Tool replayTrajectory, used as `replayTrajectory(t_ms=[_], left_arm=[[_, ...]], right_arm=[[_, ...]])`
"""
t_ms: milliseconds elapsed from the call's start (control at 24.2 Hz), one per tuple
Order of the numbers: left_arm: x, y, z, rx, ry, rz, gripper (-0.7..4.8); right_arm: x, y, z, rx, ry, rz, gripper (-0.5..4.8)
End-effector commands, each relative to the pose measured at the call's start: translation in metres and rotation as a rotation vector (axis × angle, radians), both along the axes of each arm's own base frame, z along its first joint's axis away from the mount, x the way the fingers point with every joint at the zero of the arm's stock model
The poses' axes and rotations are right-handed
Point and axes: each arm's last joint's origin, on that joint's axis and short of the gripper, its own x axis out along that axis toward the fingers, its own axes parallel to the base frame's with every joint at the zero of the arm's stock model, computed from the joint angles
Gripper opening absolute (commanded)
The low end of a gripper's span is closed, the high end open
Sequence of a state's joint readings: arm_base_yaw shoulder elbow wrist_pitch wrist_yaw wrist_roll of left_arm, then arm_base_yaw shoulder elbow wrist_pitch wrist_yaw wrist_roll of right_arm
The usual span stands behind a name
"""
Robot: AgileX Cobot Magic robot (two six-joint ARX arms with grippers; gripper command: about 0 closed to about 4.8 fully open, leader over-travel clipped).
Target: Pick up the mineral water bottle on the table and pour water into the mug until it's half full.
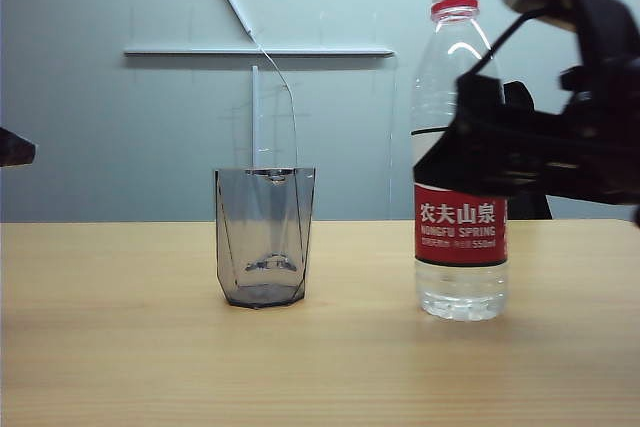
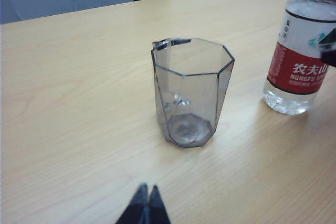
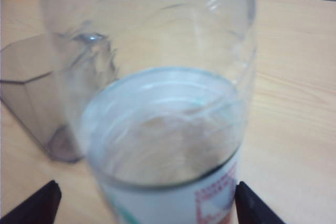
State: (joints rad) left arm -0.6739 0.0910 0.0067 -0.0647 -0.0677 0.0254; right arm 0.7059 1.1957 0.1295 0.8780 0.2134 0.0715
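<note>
Fingers of the right gripper [image 3: 144,203] are spread wide, one black tip [image 3: 34,205] on each side of the tall clear plastic water bottle [image 1: 460,157] with the red and white label. They stand at the height of the label's top edge and do not squeeze the bottle; I cannot tell if they touch it. That bottle stands straight up on the pale wood table [image 1: 130,347], with water in its lower part and no cap on its red ring. Its black arm [image 1: 570,137] reaches in from the right. Just to the left of the bottle stands the short smoky grey glass mug [image 1: 265,237] with flat sides, and it looks empty. Over at the left gripper [image 2: 146,208], the two dark finger tips are pressed together and hold nothing, hanging above the table near the mug.
</note>
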Motion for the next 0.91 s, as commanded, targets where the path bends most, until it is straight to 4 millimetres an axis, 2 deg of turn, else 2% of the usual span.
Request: replayTrajectory(t_ms=[41, 497, 869, 911], left_arm=[[0.000, 0.000, 0.002, -0.012, -0.009, -0.002, -0.02], [0.000, 0.000, 0.002, -0.012, -0.009, 0.000, -0.02], [0.000, 0.000, 0.002, -0.012, -0.009, 0.000, -0.02], [0.000, 0.000, 0.002, -0.012, -0.009, -0.001, -0.02]], right_arm=[[0.010, 0.008, 0.005, 0.007, -0.012, -0.005, 4.79], [0.028, 0.016, -0.004, 0.021, -0.043, -0.095, 4.79], [0.043, 0.026, -0.007, 0.027, -0.046, -0.102, 4.79], [0.043, 0.026, -0.007, 0.028, -0.047, -0.102, 4.54]])
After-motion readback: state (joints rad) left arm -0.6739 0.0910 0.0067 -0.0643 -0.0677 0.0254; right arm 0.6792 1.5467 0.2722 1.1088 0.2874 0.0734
